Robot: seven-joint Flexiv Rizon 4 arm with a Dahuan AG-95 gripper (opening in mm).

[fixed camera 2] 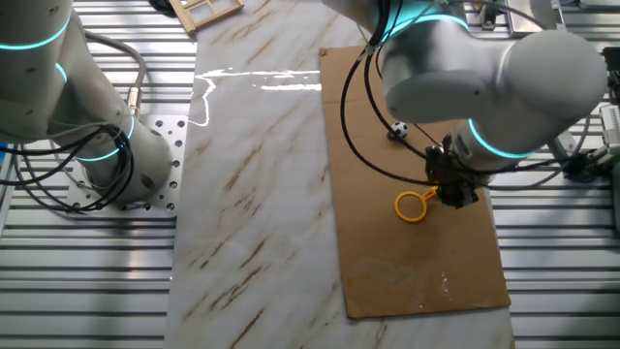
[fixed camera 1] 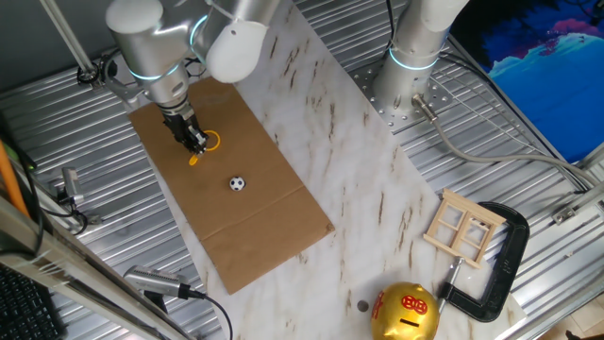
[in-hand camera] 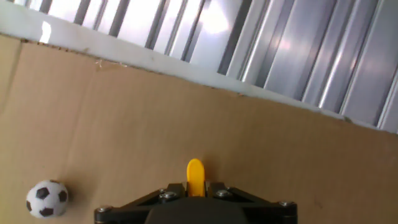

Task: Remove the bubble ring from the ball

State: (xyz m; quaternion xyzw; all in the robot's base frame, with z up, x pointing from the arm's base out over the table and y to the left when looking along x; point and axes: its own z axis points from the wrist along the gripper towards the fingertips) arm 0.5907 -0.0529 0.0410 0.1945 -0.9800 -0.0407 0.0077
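Observation:
The yellow-orange bubble ring lies over the brown cardboard sheet, its loop showing beside my gripper. In the other fixed view the loop sticks out left of the gripper. In the hand view the ring's handle stands between the jaws, which are shut on it. The small black-and-white ball rests on the cardboard apart from the ring; it also shows in the other fixed view and at the hand view's lower left.
A gold round piggy bank, a black clamp and a small wooden frame sit at the marble board's near right. A second arm's base stands at the back. Ribbed metal table surrounds the board.

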